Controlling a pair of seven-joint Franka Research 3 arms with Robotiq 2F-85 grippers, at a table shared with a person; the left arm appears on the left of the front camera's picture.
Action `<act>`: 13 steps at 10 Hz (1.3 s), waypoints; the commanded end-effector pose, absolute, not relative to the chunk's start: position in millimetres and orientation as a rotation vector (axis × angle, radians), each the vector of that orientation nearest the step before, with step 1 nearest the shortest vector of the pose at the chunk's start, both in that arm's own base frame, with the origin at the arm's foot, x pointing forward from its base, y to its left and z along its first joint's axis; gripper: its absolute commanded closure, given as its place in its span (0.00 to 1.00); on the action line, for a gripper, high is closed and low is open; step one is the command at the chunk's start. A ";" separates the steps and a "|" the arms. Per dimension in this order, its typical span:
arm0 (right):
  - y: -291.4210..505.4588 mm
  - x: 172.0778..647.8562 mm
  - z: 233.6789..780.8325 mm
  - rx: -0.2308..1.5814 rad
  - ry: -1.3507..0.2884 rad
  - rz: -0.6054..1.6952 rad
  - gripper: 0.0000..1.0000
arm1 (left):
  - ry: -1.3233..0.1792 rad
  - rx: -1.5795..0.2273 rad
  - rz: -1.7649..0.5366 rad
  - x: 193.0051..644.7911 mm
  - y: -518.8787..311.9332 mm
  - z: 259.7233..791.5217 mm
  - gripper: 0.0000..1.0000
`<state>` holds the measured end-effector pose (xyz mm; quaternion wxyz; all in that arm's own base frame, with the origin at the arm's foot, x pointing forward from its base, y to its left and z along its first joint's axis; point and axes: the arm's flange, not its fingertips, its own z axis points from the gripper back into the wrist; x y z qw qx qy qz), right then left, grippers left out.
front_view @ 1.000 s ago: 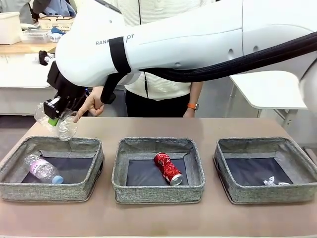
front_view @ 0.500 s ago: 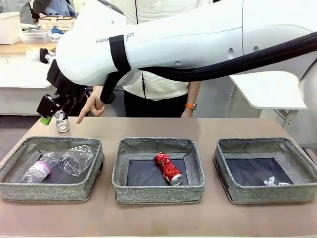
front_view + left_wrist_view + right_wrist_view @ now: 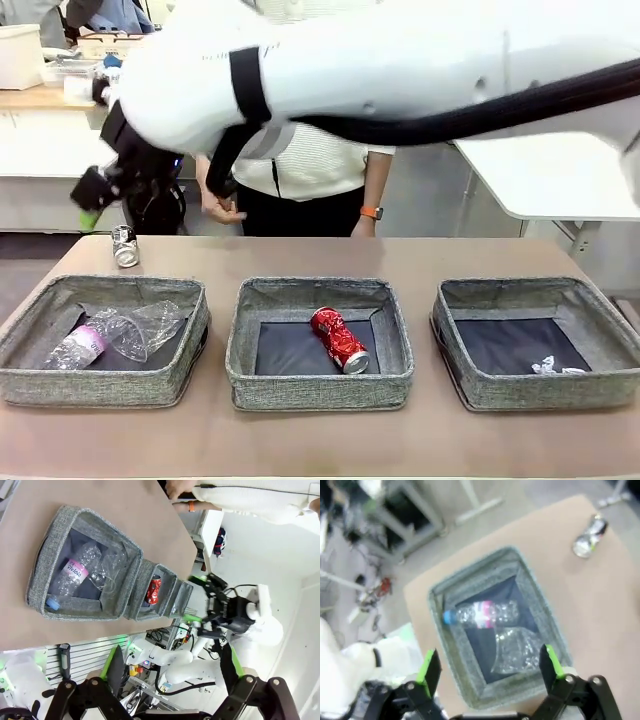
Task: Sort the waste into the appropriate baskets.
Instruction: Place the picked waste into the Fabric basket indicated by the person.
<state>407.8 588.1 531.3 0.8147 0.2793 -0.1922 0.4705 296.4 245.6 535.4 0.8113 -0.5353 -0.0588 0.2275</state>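
Baskets stand in a row on the desk [image 3: 420, 255]. From the front, the left basket [image 3: 170, 375] holds the pink-label bottle [image 3: 85, 345] and the clear label-less bottle [image 3: 145, 325], lying side by side and touching. The middle basket [image 3: 320, 385] holds the red can [image 3: 339, 339], and the right basket [image 3: 535, 390] the small white scrap [image 3: 548, 366]. The silver-and-black can [image 3: 124, 245] lies on the desk behind the left basket, apart from it.

The right gripper [image 3: 95, 195] hangs above the desk's far left corner, part hidden by its arm; the right wrist view shows its jaws [image 3: 490, 667] spread wide with nothing between them, straight over the two bottles. That view also shows the pink-label bottle's blue cap [image 3: 448, 616], hard to make out from the front.

The left gripper [image 3: 172, 667], seen from its own wrist, stands wide and empty, well away from the baskets. A person's hand [image 3: 222, 205] hovers behind the desk.
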 end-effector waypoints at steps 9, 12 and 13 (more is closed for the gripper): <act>273.9 294.1 507.4 0.626 -0.104 -0.323 0.00 | -0.125 -1.134 0.476 291.3 245.2 535.3 0.00; 253.2 301.7 532.4 0.983 -0.274 -0.182 0.00 | -0.125 -1.134 0.476 291.3 245.2 535.3 0.00; 244.4 292.8 510.3 0.877 -0.257 -0.262 0.00 | -0.129 -1.143 0.485 294.5 245.2 536.3 0.00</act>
